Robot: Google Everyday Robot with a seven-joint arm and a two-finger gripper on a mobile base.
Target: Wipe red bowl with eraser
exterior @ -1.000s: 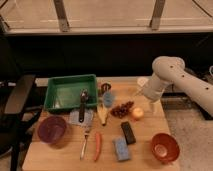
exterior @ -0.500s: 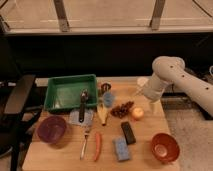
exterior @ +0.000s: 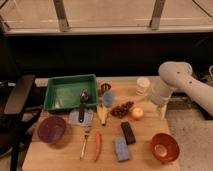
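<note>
The red bowl [exterior: 165,147] sits upright at the front right of the wooden table. The eraser [exterior: 128,132], a flat black block, lies on the table to the bowl's left, apart from it. My white arm reaches in from the right, and my gripper [exterior: 161,110] hangs at the table's right edge, above and behind the red bowl and right of the eraser. It holds nothing that I can see.
A green tray [exterior: 62,92] is at the back left with a dark ladle [exterior: 82,102] on its front rim. A purple bowl [exterior: 51,130], fork [exterior: 85,142], carrot [exterior: 97,146], light blue sponge [exterior: 120,149], banana [exterior: 102,115], grapes [exterior: 121,109], orange fruit [exterior: 136,113] and white cup [exterior: 143,85] crowd the table.
</note>
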